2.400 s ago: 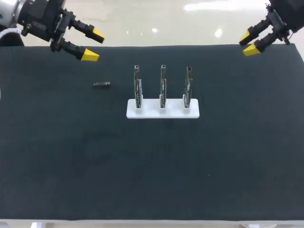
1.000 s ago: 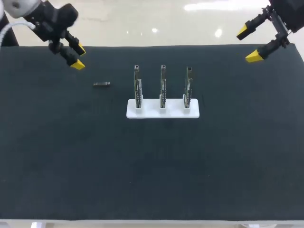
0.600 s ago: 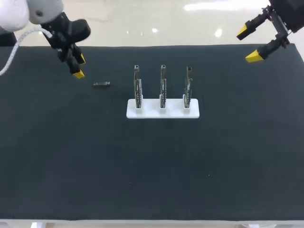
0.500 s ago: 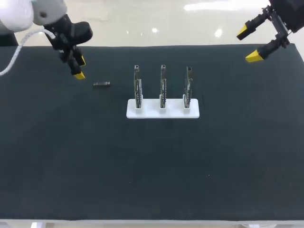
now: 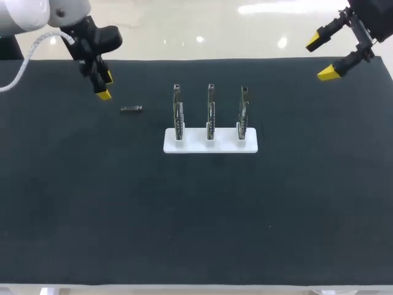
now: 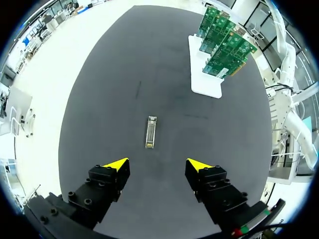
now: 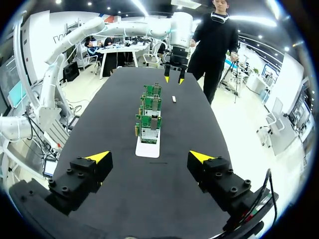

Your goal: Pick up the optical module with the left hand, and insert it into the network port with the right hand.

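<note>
L claw (image 6: 158,164) spread and empty; optical module (image 6: 150,132) lies flat on worktop (image 6: 99,99) just ahead of it, likely light, rigid, slip-prone metal, so pinch long sides mid-body; network port cards (image 6: 222,45) beyond; R claw (image 5: 321,58) spread, far off.

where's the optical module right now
In the head view the optical module lies flat left of centre on the table, between the left gripper and the white card stand; the left wrist view shows it ahead of the open gripper, untouched.

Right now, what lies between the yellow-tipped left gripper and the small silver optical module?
Only bare black mat separates left gripper and optical module; left wrist view.
</note>
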Robot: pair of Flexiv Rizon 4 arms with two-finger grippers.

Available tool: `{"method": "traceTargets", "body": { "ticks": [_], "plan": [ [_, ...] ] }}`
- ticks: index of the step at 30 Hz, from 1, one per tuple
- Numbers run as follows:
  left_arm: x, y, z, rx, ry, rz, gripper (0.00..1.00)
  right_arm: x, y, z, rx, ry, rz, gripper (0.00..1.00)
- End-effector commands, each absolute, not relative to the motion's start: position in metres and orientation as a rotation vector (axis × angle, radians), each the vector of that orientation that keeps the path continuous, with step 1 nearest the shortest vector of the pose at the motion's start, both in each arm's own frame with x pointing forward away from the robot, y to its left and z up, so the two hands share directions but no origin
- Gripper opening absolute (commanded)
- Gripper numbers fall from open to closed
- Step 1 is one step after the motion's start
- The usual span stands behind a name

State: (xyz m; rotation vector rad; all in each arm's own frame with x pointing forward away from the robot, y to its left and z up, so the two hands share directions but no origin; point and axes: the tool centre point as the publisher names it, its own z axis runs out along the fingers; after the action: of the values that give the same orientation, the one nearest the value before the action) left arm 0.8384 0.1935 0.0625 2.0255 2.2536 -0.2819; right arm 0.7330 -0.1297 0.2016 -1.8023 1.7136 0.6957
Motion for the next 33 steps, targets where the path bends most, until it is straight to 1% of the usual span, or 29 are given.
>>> {"method": "traceTargets", "body": {
  "ticks": [1,20,33],
  "plan": [
    [0.838,0.194,0.058,2.053,2.255,-0.249,1.0,0.734,-0.13,0.201,-1.803,1.711,0.698,1.0],
    [0.863,0.173,0.015,2.091,2.26,-0.15,1.0,0.734,-0.13,0.201,-1.803,1.711,0.698,1.0],
    [0.859,0.172,0.0,2.093,2.242,-0.139,1.0,0.734,-0.13,0.201,-1.803,1.711,0.698,1.0]
  ]
}}
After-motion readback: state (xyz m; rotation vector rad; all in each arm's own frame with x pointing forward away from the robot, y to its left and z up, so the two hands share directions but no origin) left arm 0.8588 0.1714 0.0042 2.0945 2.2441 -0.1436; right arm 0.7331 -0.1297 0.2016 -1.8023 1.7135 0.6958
